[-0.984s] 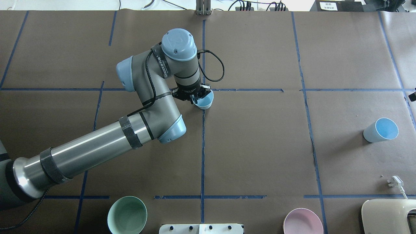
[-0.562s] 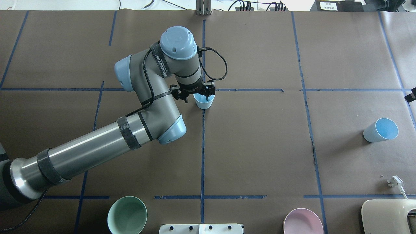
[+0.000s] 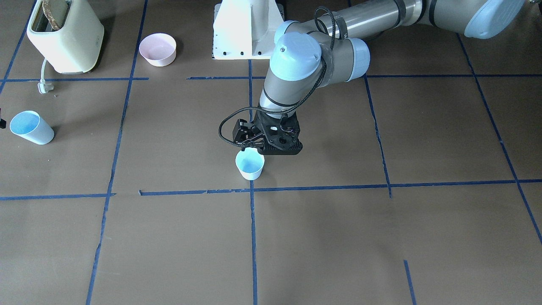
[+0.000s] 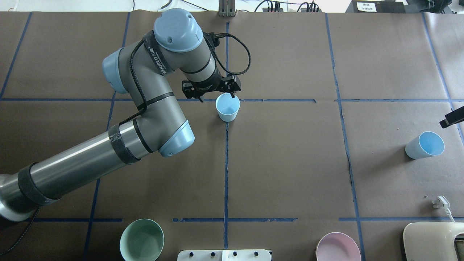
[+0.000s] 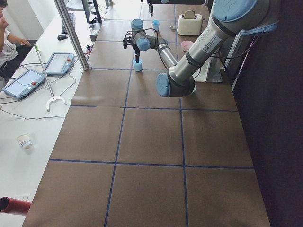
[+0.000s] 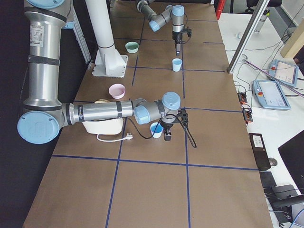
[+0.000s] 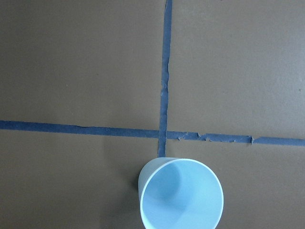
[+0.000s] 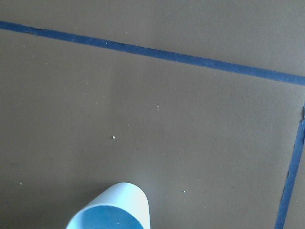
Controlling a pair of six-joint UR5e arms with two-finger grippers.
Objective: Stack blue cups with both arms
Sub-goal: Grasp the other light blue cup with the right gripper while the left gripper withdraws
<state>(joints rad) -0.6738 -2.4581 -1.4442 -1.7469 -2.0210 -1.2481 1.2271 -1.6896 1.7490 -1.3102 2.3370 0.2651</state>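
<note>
One pale blue cup (image 4: pixel 227 108) stands upright on the centre tape crossing; it also shows in the front view (image 3: pixel 250 165) and the left wrist view (image 7: pixel 181 195). My left gripper (image 4: pixel 216 97) is open and empty, raised just beside and above its rim. The second blue cup (image 4: pixel 425 145) stands at the far right, also seen in the front view (image 3: pixel 31 127) and the right wrist view (image 8: pixel 112 210). My right gripper (image 4: pixel 451 117) shows only as a black tip at the frame's edge, next to that cup (image 6: pixel 156 129); I cannot tell if it is open.
A mint-green bowl (image 4: pixel 142 240) and a pink bowl (image 4: pixel 338 247) sit near the robot's edge of the table. A cream toaster (image 4: pixel 433 241) with its plug (image 4: pixel 440 203) is at the near right. The white pedestal (image 3: pixel 247 29) stands between the bowls.
The left gripper held the centre cup tilted, set it upright, opened and lifted away. The right gripper's tip has come into the overhead view at the right edge.
</note>
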